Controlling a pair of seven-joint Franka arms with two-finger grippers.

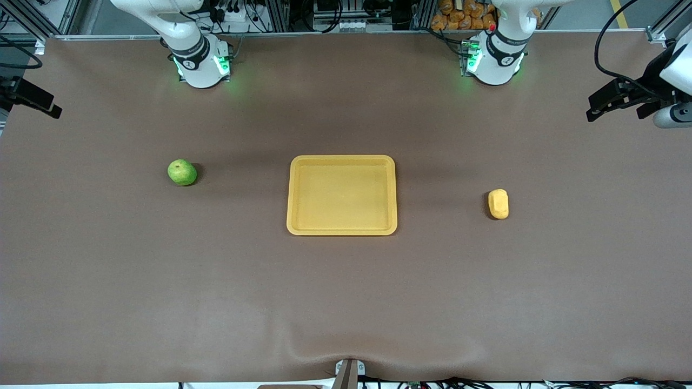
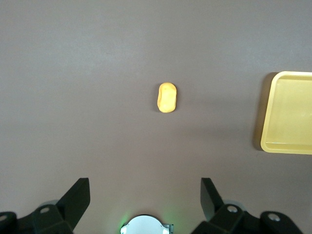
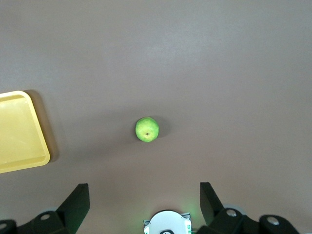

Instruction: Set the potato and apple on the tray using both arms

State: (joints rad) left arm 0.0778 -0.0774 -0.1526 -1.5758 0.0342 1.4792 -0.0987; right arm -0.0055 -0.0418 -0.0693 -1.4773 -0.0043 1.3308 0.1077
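The potato [image 1: 498, 203] lies on the brown surface [image 1: 346, 292] toward the left arm's end; the yellow tray [image 1: 341, 160] sits mid-surface, empty; the green apple [image 1: 181, 172] rests slightly farther, toward the right arm's end; the left gripper [image 2: 145, 201] hangs over the potato, the right gripper [image 3: 144, 201] over the apple, both with jaws spread wide, holding nothing.

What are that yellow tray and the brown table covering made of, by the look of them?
The tray looks like moulded plastic: one even yellow, rounded corners, a faint sheen. The table covering seems a matte brown cloth or soft mat, since it ripples near the front edge.
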